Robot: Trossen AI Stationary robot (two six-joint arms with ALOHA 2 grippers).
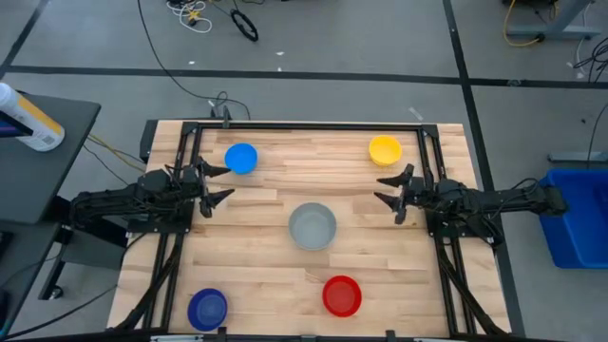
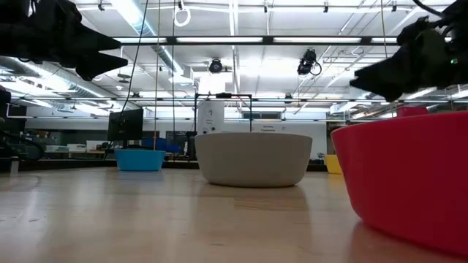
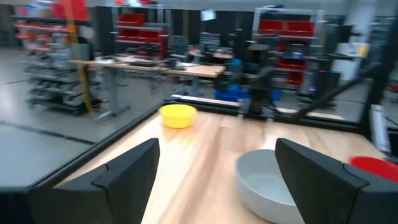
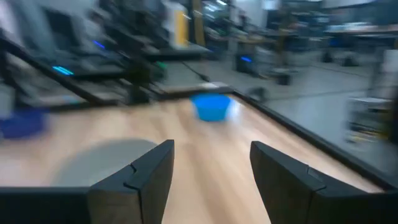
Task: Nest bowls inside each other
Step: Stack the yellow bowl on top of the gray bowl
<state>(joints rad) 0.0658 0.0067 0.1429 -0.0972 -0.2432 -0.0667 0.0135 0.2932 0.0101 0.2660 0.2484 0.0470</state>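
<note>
Five bowls lay scattered and un-nested across the wooden table [image 1: 285,275], with both arms poised empty above it. The grey bowl [image 1: 313,226], the largest, sat near the middle, between the two grippers. The yellow bowl [image 1: 385,149] rested near the far right corner, the light blue bowl [image 1: 241,158] near the far left, the red bowl [image 1: 342,295] near the front edge right of centre, and the dark blue bowl [image 1: 207,308] at the front left corner. None touched another.

The left gripper [image 1: 220,182] hung at the table's left side, just beside the light blue bowl, its claw spread wide and holding nothing. The right gripper [image 1: 390,188] hung opposite, near the yellow bowl, claw only part open and empty.

The risks ahead looked plain. Light plastic bowls could skid or tip if a finger pressed the rim rather than straddling it. A bowl dropped from height might bounce out of the grey one or land tilted. The dark blue bowl, so close to the corner, could be nudged off the table. With both arms converging on the centre, they could collide.
</note>
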